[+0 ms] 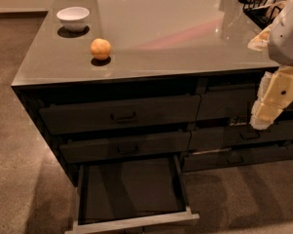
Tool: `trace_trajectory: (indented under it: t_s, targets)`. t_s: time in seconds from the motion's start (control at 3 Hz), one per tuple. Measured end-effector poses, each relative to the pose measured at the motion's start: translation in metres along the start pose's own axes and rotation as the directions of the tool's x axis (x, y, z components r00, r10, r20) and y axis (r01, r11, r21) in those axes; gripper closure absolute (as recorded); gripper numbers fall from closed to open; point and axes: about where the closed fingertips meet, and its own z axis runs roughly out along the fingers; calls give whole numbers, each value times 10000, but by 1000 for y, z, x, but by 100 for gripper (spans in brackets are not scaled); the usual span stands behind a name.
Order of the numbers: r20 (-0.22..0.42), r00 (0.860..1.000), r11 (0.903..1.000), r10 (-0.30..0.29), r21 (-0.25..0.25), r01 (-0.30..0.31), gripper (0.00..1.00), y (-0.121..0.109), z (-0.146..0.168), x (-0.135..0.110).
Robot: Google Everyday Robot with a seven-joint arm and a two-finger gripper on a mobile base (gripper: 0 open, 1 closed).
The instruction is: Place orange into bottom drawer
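Note:
The orange (100, 48) sits on the grey countertop (175, 38), near its front left, in front of a white bowl. The bottom drawer (136, 222) of the left-hand stack is pulled out wide; its flat dark inside holds nothing that I can see. My gripper (264, 116) hangs at the right edge of the view, in front of the right-hand drawers, pointing down. It is far to the right of the orange and holds nothing that I can see.
A white bowl (73, 17) stands at the counter's back left. A dark wire rack (263, 4) sits at the back right. Two closed handled drawers (121, 116) lie above the open one. Brown floor (19, 130) surrounds the cabinet.

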Motion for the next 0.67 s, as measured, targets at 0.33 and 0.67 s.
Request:
trace_trajectory:
  t_s: [0.33,0.67]
  targets:
    - [1,10000,10000,-1,0,1,0,0,0,0]
    - [287,9984,9988,-486,-1,486,0,-31,14,-28]
